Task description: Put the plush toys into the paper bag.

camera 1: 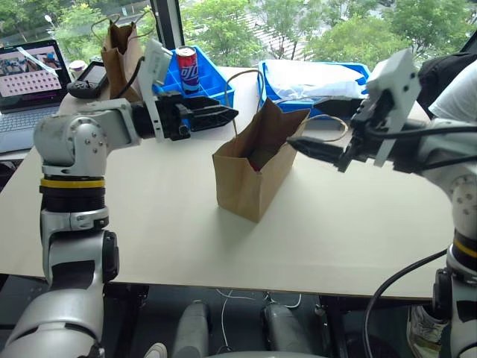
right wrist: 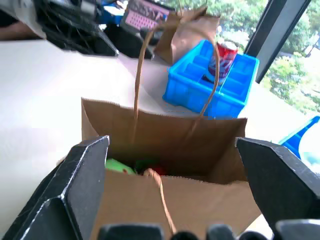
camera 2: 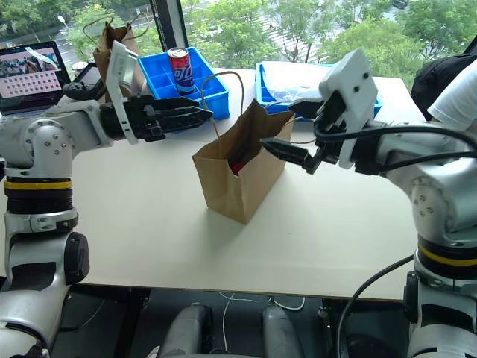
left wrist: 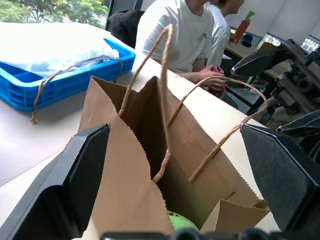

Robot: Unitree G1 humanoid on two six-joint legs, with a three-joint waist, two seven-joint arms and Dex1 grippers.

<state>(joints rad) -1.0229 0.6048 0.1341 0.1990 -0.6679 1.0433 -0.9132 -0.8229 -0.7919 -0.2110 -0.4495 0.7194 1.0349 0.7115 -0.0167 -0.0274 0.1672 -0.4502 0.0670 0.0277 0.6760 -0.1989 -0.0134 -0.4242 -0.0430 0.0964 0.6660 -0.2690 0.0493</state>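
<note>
Brown kraft paper is forming the wide paper bag (camera 1: 253,175), which is standing upright near the middle of the table (camera 1: 149,224), well back from the near edge, with its mouth gaping and its cord handles (left wrist: 165,90) rising in loops. Both plush toys are lying inside at the bottom: the green toy (right wrist: 119,166) is showing beside the red toy (right wrist: 152,167), though only a small part of each is peeking out, so how they are lying is hard to say.

On either side of the bag's mouth the two arms are hovering. The left gripper (camera 1: 223,114) is pointing across from the left, fingers spread wide and holding nothing. The right gripper (camera 1: 317,153) is reaching in from the right, its tip just beside the bag's upper edge, also spread wide and empty.

Judging from this, the packing looks done. The bag is likely light and thin-walled, so it should crumple or tip if pushed at the rim; the twisted handles or a pinch on a folded side panel seem the safest holds. The toys are likely soft and squashy, easy to grip anywhere on the body.

Along the far edge a narrower bag (camera 1: 119,52), a blue tray (camera 1: 216,78) with a can (camera 1: 186,68), and a laptop (camera 1: 30,74) are sitting.
</note>
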